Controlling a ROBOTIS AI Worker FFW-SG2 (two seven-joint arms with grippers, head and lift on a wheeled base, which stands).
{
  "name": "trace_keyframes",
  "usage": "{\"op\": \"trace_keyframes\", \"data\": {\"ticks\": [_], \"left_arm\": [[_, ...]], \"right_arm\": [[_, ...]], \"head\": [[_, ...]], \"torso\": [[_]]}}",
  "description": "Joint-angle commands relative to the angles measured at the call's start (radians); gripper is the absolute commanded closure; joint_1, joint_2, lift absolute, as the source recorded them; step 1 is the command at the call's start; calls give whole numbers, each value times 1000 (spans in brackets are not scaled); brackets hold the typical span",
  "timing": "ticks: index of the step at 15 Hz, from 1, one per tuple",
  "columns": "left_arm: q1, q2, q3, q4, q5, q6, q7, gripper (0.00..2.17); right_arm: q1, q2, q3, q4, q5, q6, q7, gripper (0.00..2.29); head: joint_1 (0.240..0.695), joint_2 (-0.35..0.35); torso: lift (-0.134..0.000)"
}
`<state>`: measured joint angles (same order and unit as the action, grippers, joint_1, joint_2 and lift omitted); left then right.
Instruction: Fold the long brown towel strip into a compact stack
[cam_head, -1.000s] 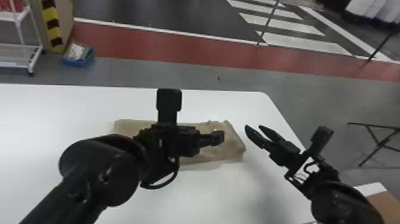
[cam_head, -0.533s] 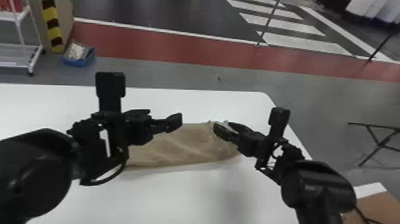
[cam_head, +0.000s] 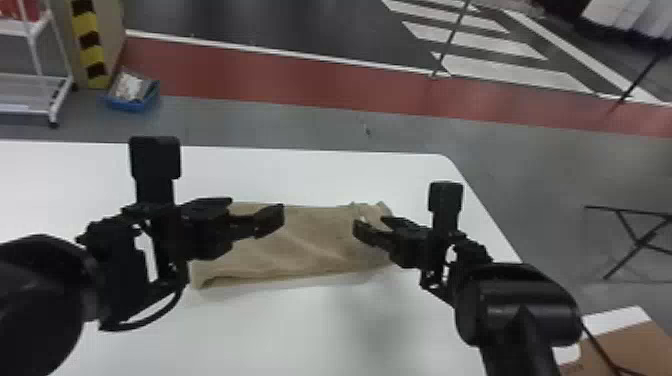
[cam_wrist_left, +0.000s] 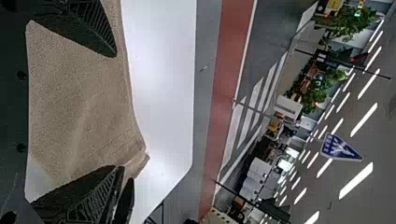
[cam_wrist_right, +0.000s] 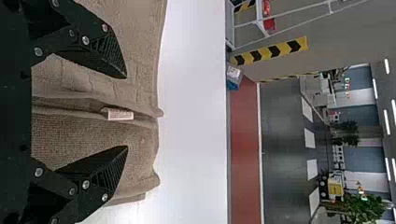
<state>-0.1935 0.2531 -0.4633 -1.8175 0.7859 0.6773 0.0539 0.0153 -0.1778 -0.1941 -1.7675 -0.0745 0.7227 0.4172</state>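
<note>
Head view: The towel (cam_head: 310, 240) lies on the table (cam_head: 280, 330), its length running roughly along the far edge, its right-hand end toward the far right corner. The left gripper (cam_head: 251, 212) is over the left part of the towel, the right gripper (cam_head: 371, 225) over the right end. The step in hand appears to be a further fold, with part of the folding done and no grasp made. On the floor beyond the table's far edge, a blue bin (cam_head: 134, 104) holds whitish contents (cam_head: 128, 86), their nature unclear; to its left, a white rack (cam_head: 24, 90) carries red goods (cam_head: 15, 11).

Left wrist view: The fingers are spread, with towel visible in the gap and nothing pinched. Whether they touch the cloth cannot be told.

Right wrist view: The fingers are likewise spread and empty. Between them run the layered edges of the towel's end, with a pale tag (cam_wrist_right: 120, 114) standing out. The next move probably calls for lowering this gripper, closing on every layer of that end, and carrying it toward the middle; catching only the top layer could undo the fold or skew the stack.
</note>
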Motion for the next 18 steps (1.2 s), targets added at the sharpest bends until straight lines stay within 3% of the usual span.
{"op": "trace_keyframes", "data": {"ticks": [1,2,7,11,13,18], "left_arm": [[-1,0,0,1,6,12,-3,36],[-1,0,2,1,7,25,-3,36],[0,0,17,1,24,58,-11,36],[6,0,20,1,26,65,-12,36],[6,-2,25,1,26,92,-12,36],[6,-2,26,0,27,104,-17,36]], "right_arm": [[-9,-6,4,11,5,34,2,444],[-12,-9,5,13,4,41,5,532],[-41,-12,27,43,10,99,12,532],[-41,-11,28,42,-5,102,20,714],[-38,-11,24,39,-11,105,22,937],[-6,-11,12,-17,-42,102,35,940]], "head": [[695,-340],[695,-343],[695,-344],[695,-336],[695,-334],[695,-334]], "torso": [[-125],[-125],[-125],[-125],[-125],[-125]]}}
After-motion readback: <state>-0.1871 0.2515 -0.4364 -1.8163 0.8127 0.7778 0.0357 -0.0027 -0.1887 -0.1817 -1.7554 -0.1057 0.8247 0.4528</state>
